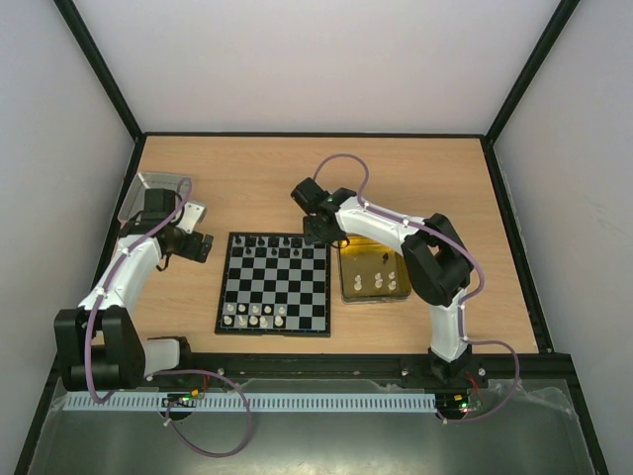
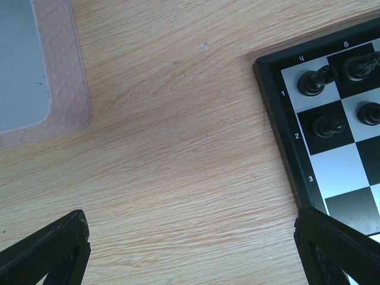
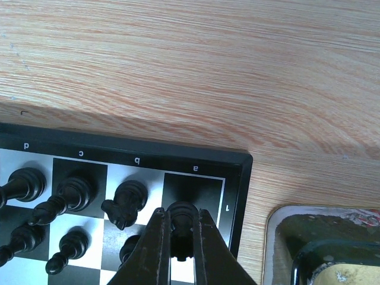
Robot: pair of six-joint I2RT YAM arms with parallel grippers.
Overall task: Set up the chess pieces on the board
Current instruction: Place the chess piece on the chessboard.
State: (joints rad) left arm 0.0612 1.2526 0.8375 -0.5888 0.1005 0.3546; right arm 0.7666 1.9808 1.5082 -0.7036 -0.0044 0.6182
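The board (image 1: 273,333) lies in the middle of the table. Black chess pieces (image 1: 277,242) stand along its far rows and white ones (image 1: 255,315) along its near rows. My right gripper (image 3: 182,215) is shut on a black piece (image 3: 181,221), held over the dark corner square at the board's far right corner (image 3: 234,178). A black knight (image 3: 126,202) stands on the square beside it. My left gripper (image 2: 190,222) is open over bare wood left of the board's far left corner (image 2: 279,113), with nothing between its fingers.
A gold tray (image 1: 346,282) with a few white pieces (image 1: 376,282) sits right of the board, and its rim (image 3: 273,237) lies close to my right gripper. A silver-grey bin stands at the far left, behind my left gripper (image 1: 203,245).
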